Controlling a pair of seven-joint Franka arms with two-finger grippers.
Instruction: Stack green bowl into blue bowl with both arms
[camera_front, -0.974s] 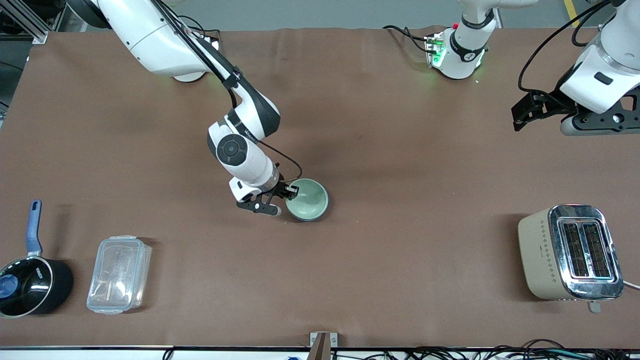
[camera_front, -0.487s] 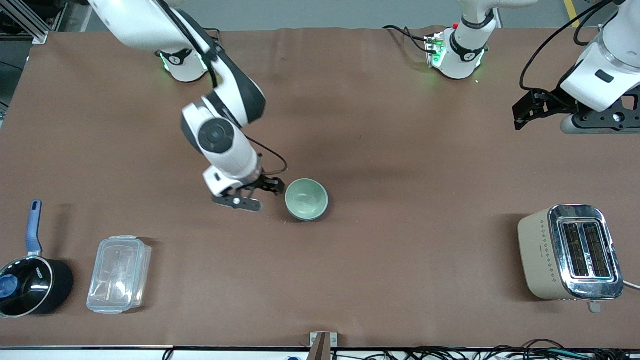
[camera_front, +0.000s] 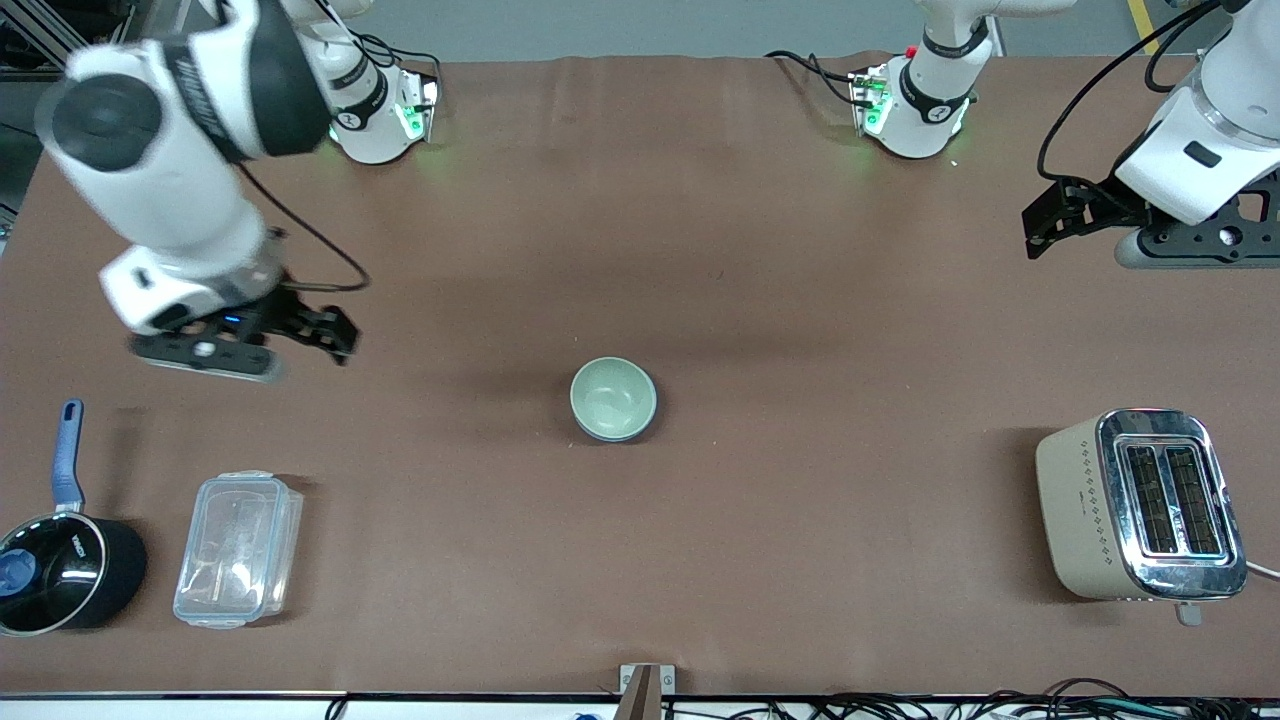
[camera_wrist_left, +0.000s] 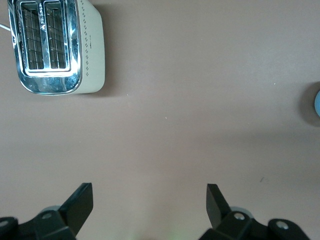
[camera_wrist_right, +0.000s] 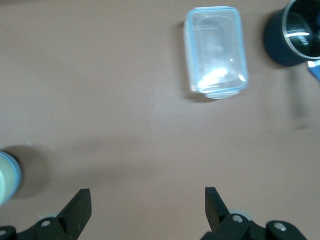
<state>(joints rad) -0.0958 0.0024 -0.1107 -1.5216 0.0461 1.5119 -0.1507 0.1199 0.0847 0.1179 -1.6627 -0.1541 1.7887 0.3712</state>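
**Bowls nested at mid-table, both arms drawn back**

Brown cloth covers the whole table (camera_front: 760, 250), and near its middle I see the green bowl (camera_front: 611, 397) sitting inside the blue bowl (camera_front: 650, 412), of which only a thin blue rim shows around it. By my judgement the stacking is done and the step in hand is retreat: I would keep both arms high and well apart from the bowls so nothing nudges the stack.

The right gripper (camera_front: 335, 335) hangs over bare cloth toward the right arm's end of the table, fingers apart and empty. The left gripper (camera_front: 1040, 220) waits over the left arm's end near the base edge, fingers also spread with nothing between them.

My count: two bowls, two arms, one beige toaster (camera_front: 1140, 505) near the camera-side corner at the left arm's end, and one clear lidded container (camera_front: 238, 548) beside one black saucepan (camera_front: 60, 570) at the opposite camera-side corner.
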